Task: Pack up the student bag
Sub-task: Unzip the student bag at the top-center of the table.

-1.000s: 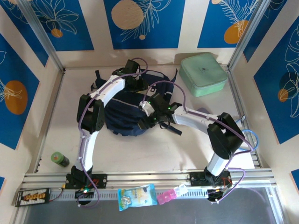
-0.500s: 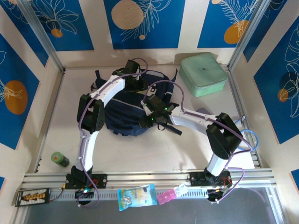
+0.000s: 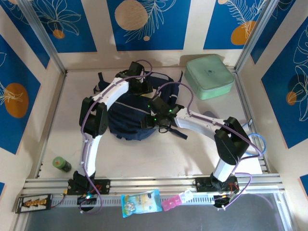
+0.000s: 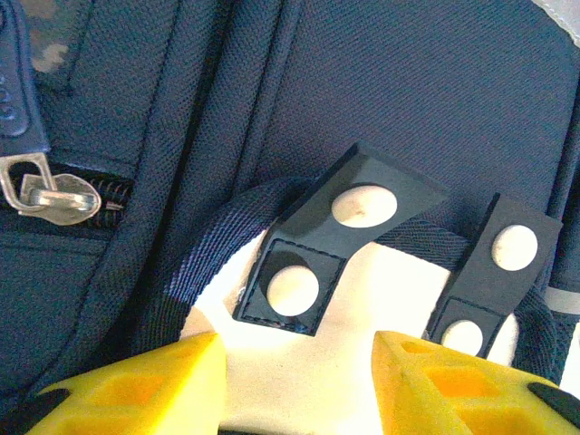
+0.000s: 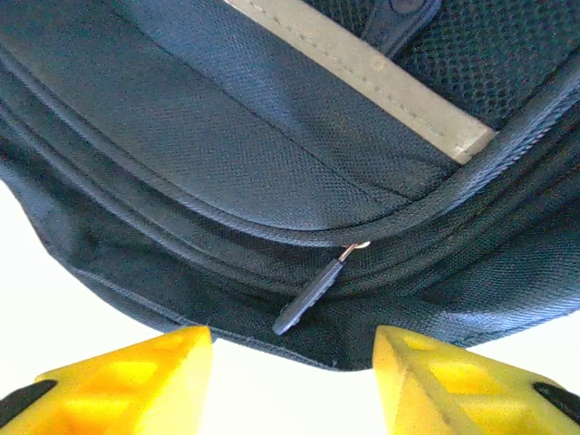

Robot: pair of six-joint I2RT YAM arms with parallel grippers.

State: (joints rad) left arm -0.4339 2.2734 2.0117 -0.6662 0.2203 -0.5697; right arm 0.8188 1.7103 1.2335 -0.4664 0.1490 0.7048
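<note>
My right pincer [image 3: 147, 121] has swung further over the student bag [image 3: 122, 122], which lies mid-desk [image 3: 163, 154]. It is open, fingers either side of a zip pull [image 5: 313, 292]. My left pincer [image 4: 297, 367] gapes empty at the bag's handle [image 4: 207, 252]. Unzipping looks near.

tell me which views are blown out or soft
Left wrist: the cream panel inside the student bag strap loop is blown out, and the yellow fingers are soft. Right wrist: the zip pull is sharp, while the table corners glare white. Top external: even light, sharp, only faint shadows.
</note>
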